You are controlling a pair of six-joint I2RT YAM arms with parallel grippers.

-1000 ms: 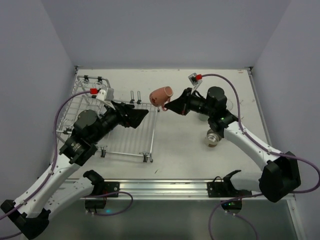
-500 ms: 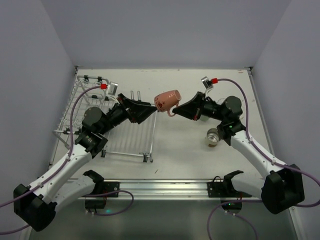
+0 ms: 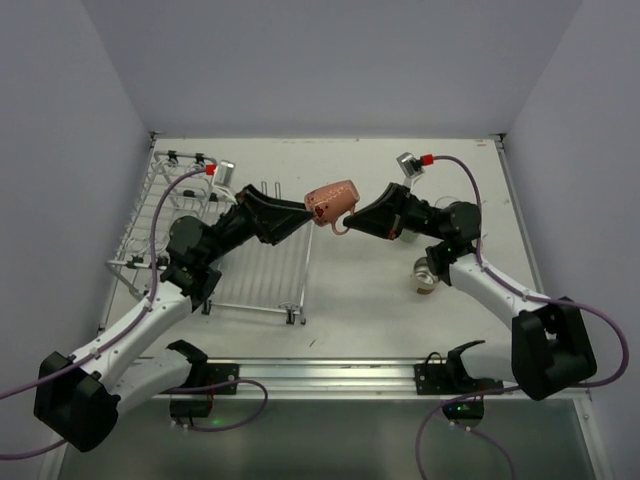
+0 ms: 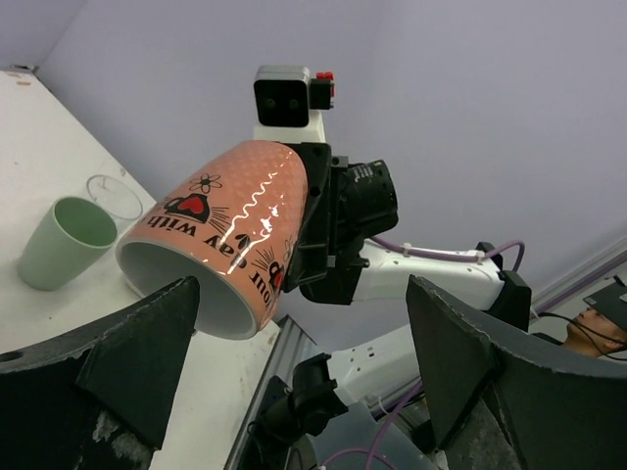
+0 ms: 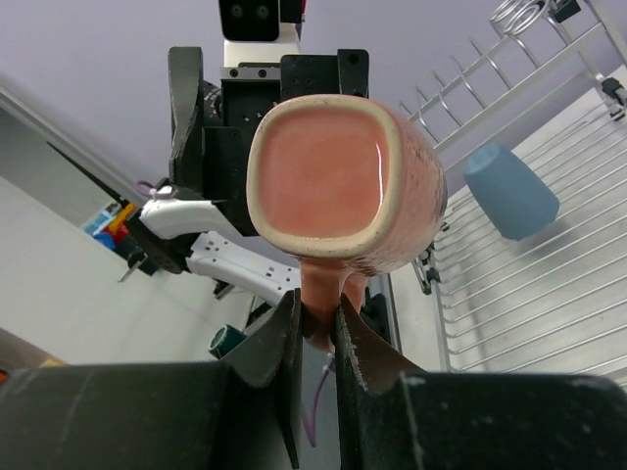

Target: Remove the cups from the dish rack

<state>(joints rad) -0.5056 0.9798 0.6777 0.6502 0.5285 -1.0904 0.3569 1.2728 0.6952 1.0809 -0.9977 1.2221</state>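
- Since a second ago the left arm has stretched forward over the silver wire dish rack (image 3: 160, 200), bringing the left claw (image 3: 303, 212) up to the mouth of the salmon-pink ceramic mug (image 3: 332, 199). The mug itself has shifted slightly to the right.
- The right claw (image 3: 348, 222) is pinched together on the mug's handle and holds the mug in the air on its side, above the rack's right edge and between the two arms.
- The right wrist view shows both fingers of the right claw (image 5: 315, 315) clamped on the handle. The mug (image 5: 338, 181) shows its squarish pink base with a cream ring around it.
- The left claw (image 4: 304, 328) stands wide apart and holds nothing. The mug's white-lined mouth (image 4: 230, 230) faces it, with the rim just beside the left finger; I cannot tell whether they touch.
- Black lettering on the mug's side reads "day with"; the letters before and after are cut off. Above the words sits a red heart with small black bees.
- A blue plastic tumbler (image 5: 509, 191) stands upside down on the rack's wires (image 5: 558, 284).
- A pale green tumbler (image 4: 64, 240) stands upright on the white table (image 3: 370, 300), just beside a clear tumbler (image 4: 113, 196).
- A silver metal cup (image 3: 427, 276) sits on the table by the right forearm.
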